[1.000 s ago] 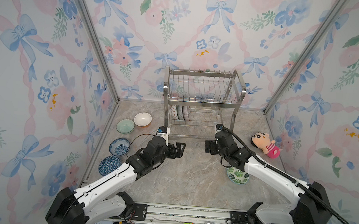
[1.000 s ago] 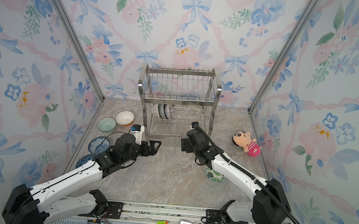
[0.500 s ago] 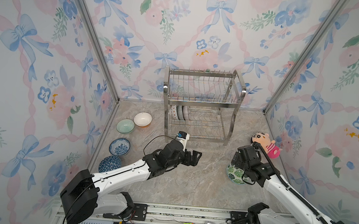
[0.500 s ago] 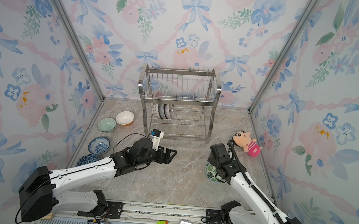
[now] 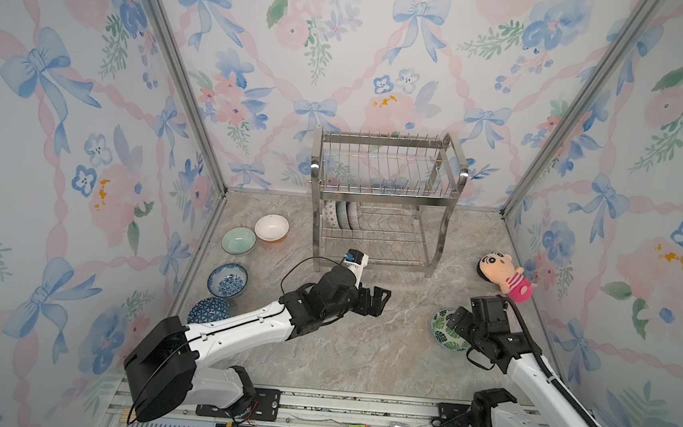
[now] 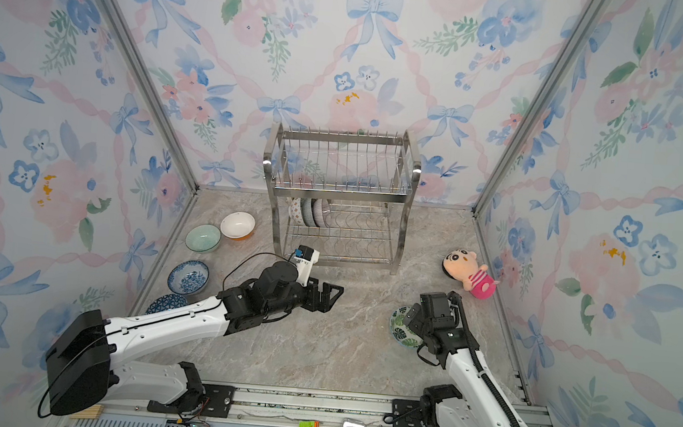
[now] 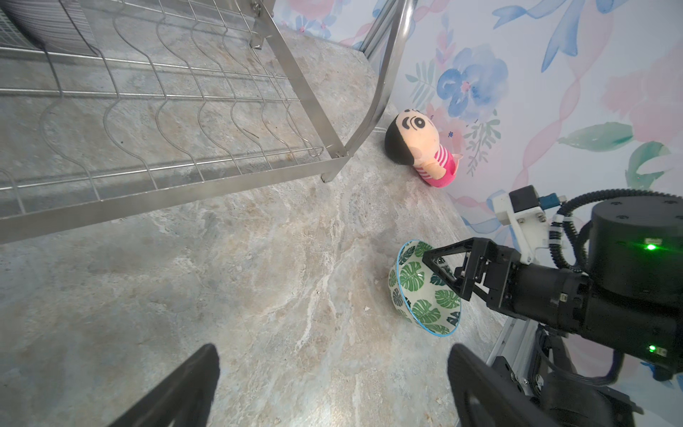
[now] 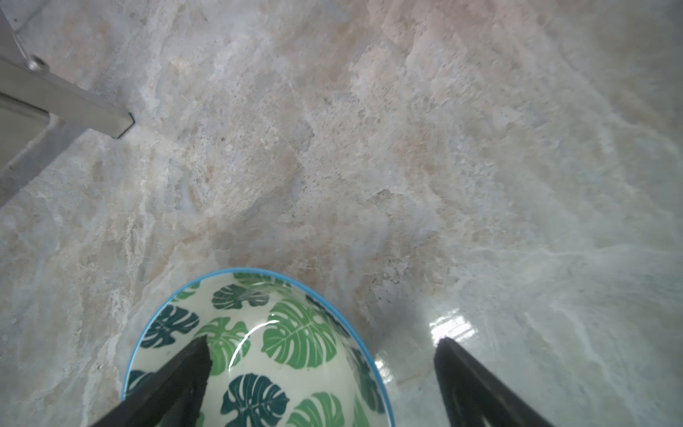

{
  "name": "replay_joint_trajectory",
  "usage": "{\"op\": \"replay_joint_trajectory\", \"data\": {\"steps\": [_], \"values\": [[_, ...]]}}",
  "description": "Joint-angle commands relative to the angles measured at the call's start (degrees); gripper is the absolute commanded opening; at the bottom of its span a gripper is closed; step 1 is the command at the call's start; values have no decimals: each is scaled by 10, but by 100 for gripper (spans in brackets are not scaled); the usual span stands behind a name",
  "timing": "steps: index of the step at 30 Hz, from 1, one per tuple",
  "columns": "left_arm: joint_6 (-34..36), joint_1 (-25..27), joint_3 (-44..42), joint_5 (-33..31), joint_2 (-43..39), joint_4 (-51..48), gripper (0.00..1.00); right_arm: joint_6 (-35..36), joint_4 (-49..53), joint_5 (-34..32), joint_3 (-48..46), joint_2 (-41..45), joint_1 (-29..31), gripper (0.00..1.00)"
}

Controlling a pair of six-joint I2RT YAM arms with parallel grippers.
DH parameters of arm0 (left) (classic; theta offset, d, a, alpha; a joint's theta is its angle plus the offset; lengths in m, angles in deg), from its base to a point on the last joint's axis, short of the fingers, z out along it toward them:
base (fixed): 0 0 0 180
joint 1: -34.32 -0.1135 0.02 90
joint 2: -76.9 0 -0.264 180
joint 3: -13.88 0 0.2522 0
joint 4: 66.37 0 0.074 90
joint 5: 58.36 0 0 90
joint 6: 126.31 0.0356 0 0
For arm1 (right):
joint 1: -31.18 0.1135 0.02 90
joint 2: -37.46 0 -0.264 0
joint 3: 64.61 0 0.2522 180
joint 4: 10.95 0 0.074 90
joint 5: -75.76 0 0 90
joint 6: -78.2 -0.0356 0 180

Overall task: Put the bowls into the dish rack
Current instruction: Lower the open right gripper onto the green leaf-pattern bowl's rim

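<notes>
We're working on the leaf bowl [image 8: 281, 332] right now. It's sitting on the table [image 5: 362, 349] at about 4 o'clock, closest to us. We're hovering the right gripper [image 8: 323, 345] over it with the fingers spread wide, one over the inside and one outside the rim. Nothing is pinched yet, and we can't tell if either finger is touching. Our guess at the step is that we're lining up a rim grab. Next we're going to need to drop a bit, close on the bowl's wall, lift, and carry it toward 12 o'clock without clipping a rack leg.

The left gripper [image 5: 383, 299] is hanging near the middle of the table, fingers wide apart too, carrying nothing.

Running away from us along the 8 to 10 o'clock side, four bowls are sitting upright and empty: the navy bowl [image 5: 205, 310], the blue flower bowl [image 5: 227, 280], the pale green bowl [image 5: 238, 240] and the white bowl [image 5: 272, 228] with the orange outside. The doll [image 5: 501, 275] is lying at 2 o'clock, and it's not our job.

The dish rack [image 5: 379, 193] is standing at 12 o'clock. Three bowls [image 5: 342, 214] are standing on edge at the 9 o'clock end of its lower tier [image 5: 387, 243], and we're not seeing anything in the top tier [image 5: 384, 172]. So we're reckoning three are in and five are left to go.
</notes>
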Motion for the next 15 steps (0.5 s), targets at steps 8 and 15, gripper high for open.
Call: {"op": "replay_joint_trajectory", "data": {"steps": [8, 15], "values": [[8, 2, 0, -24, -6, -11, 98, -21, -89, 65, -55, -25, -6, 86], [2, -4, -4, -28, -11, -16, 98, -24, -129, 92, -56, -55, -5, 71]]}}
